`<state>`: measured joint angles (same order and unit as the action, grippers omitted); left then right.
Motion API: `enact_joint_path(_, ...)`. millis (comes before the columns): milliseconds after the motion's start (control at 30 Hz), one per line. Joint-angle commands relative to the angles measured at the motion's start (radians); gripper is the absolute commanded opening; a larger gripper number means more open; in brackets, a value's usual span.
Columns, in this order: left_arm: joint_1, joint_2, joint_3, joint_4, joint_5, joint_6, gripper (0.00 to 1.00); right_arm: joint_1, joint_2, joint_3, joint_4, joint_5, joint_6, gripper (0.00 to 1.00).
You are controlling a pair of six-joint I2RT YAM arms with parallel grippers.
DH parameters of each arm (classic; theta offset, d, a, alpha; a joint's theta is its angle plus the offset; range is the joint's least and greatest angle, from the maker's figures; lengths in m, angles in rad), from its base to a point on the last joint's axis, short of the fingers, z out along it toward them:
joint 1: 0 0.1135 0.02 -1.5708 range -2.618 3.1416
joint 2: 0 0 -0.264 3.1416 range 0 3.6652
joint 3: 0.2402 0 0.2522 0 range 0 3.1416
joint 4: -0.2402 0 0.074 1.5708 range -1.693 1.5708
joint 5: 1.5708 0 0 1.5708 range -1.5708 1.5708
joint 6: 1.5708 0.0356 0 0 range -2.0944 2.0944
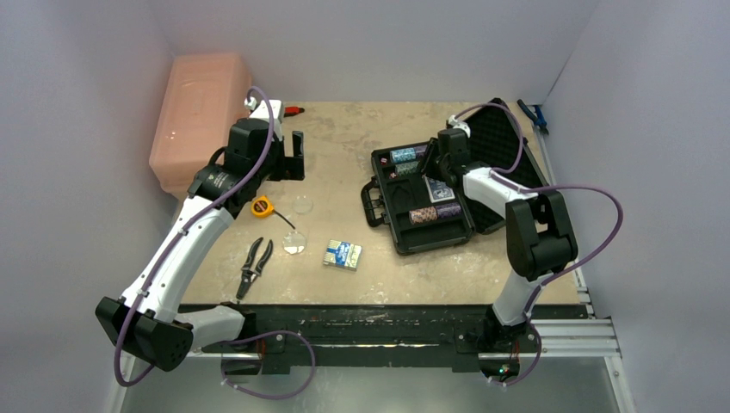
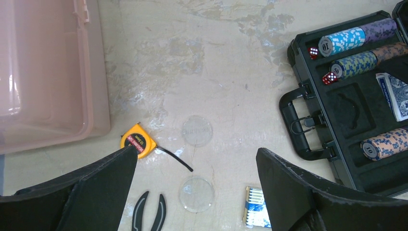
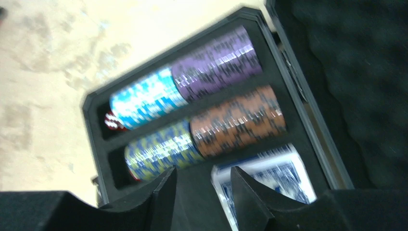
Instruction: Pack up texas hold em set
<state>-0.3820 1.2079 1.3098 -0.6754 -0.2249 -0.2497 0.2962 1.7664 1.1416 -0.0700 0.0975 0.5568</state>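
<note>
black case (image 1: 430, 243) lies open at table (image 1: 361, 129) right w/ chips (image 2: 349, 40), 2 dice (image 2: 329, 78) & one deck (image 3: 269, 173) inside. right gripper (image 3: 203, 173) hangs over that deck, jaws narrowly apart, holding nothing; we'd lift straight up so the deck isn't dragged. left gripper (image 2: 196, 151) is wide open & empty over 2 clear discs (image 2: 197, 131), blue-and-white packet (image 1: 343, 255) near them. discs are thin, flat: go low, pinch an edge. right wrist view is blurred, so we can't tell if the deck sits fully in its slot; blue-and-white packet is cut off in left wrist view.

Open briefcase (image 3: 96, 103), foam lid (image 3: 356, 72) at right. Two chip rows (image 3: 192, 106) seated; red die (image 3: 111, 121) at upper row's left end. Below rows: card deck (image 3: 274, 173). Foreground: right gripper (image 3: 203, 175) jaws parted, empty.
</note>
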Motion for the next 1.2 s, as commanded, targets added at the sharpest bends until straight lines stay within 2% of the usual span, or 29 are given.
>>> enact_joint_path(0, -0.005, -0.027, 0.009, 0.018, -0.011, 0.009, 0.94, -0.002, -0.001, -0.013, -0.551, 0.103, -0.037, 0.51)
enact_joint_path(133, -0.005, -0.030, 0.008, 0.020, -0.013, 0.008, 0.94, -0.002, -0.021, 0.093, -0.617, 0.165, -0.070, 0.51)
enact_joint_path(267, -0.005, -0.030, 0.008, 0.019, -0.014, 0.009, 0.94, -0.001, -0.033, 0.159, -0.650, 0.162, -0.112, 0.48)
enact_joint_path(500, -0.005, -0.030, 0.008, 0.020, -0.011, 0.008, 0.94, -0.002, -0.012, 0.248, -0.660, 0.152, -0.169, 0.30)
enact_joint_path(733, -0.005, -0.030, 0.008, 0.020, -0.011, 0.009, 0.94, -0.002, 0.042, 0.389, -0.692, 0.163, -0.190, 0.16)
enact_joint_path(1000, -0.005, -0.027, 0.008, 0.020, -0.011, 0.008, 0.94, -0.002, 0.112, 0.514, -0.718, 0.158, -0.197, 0.08)
enact_joint_path(1167, -0.004, -0.026, 0.009, 0.020, -0.013, 0.010, 0.94, -0.003, 0.163, 0.488, -0.670, 0.151, -0.188, 0.03)
